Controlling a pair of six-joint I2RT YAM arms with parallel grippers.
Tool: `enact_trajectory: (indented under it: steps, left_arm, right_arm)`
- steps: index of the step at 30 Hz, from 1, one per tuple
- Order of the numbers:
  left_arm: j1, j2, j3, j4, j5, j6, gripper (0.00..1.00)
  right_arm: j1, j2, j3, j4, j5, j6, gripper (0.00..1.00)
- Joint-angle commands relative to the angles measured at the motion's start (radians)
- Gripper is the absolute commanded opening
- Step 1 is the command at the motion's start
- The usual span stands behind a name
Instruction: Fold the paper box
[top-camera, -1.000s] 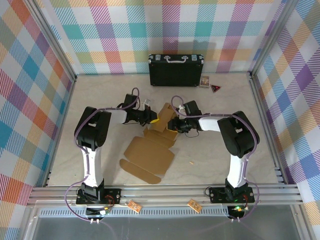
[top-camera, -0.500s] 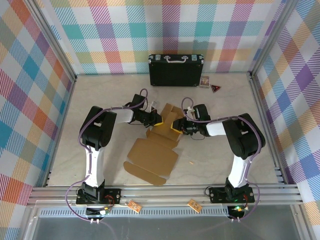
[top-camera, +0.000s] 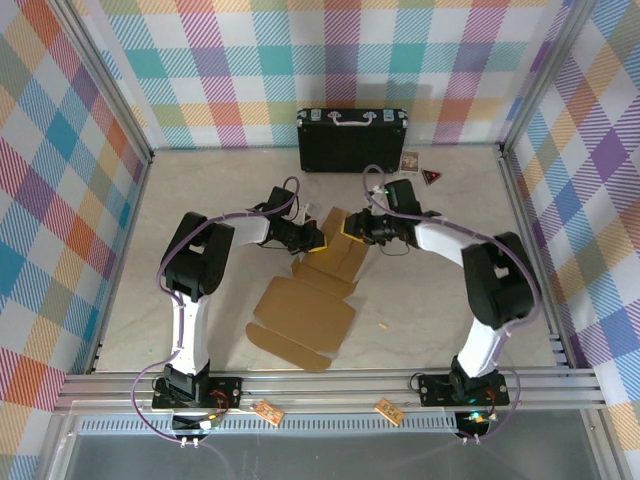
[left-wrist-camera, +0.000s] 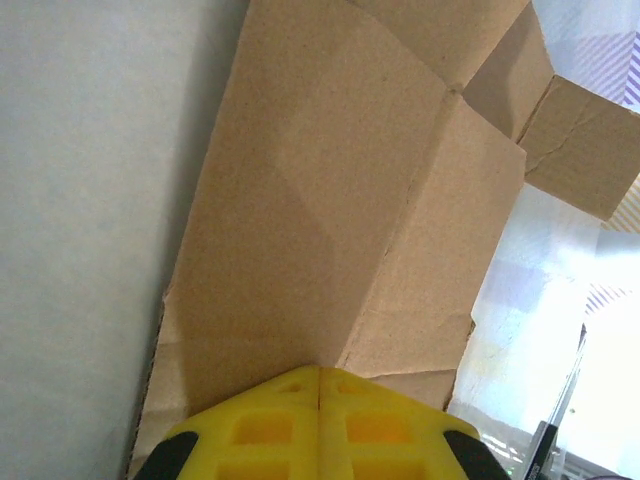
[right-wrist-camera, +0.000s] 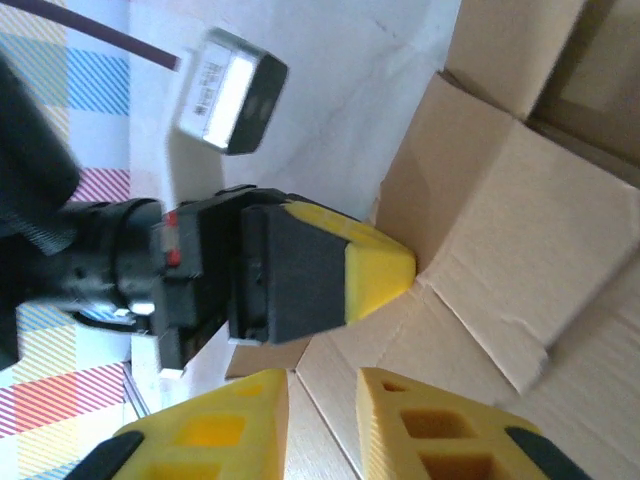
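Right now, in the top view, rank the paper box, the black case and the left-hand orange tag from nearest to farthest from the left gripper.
1. paper box: mid-scene, its far flaps right at the tips of the left gripper.
2. black case: at the back, beyond the gripper.
3. orange tag: at the near edge, left of centre, clearly the farthest.

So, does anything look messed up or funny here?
The paper box lies askew and mostly flat, with only its far flaps standing up. A small tan bit lies loose just to its right. Nothing looks torn or spilled.
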Motion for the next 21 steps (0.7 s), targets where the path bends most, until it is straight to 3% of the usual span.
enact_trajectory:
  steps: [1,7,11,21]
  left_arm:
    - [-0.009,0.050,-0.063,-0.192,-0.144,0.038,0.00]
    - [-0.009,0.022,-0.072,-0.187,-0.145,0.036,0.00]
    - [-0.004,-0.048,-0.078,-0.175,-0.143,0.011,0.00]
    - [-0.010,-0.117,-0.134,-0.159,-0.099,-0.005,0.00]
  right_arm:
    - [0.038,0.121,0.068,-0.125,0.012,-0.042,0.22]
    - [0.039,0.279,0.114,-0.282,0.151,-0.050,0.12]
    - [0.042,0.274,0.121,-0.317,0.192,-0.045,0.05]
    - [0.042,0.298,0.122,-0.301,0.160,-0.044,0.04]
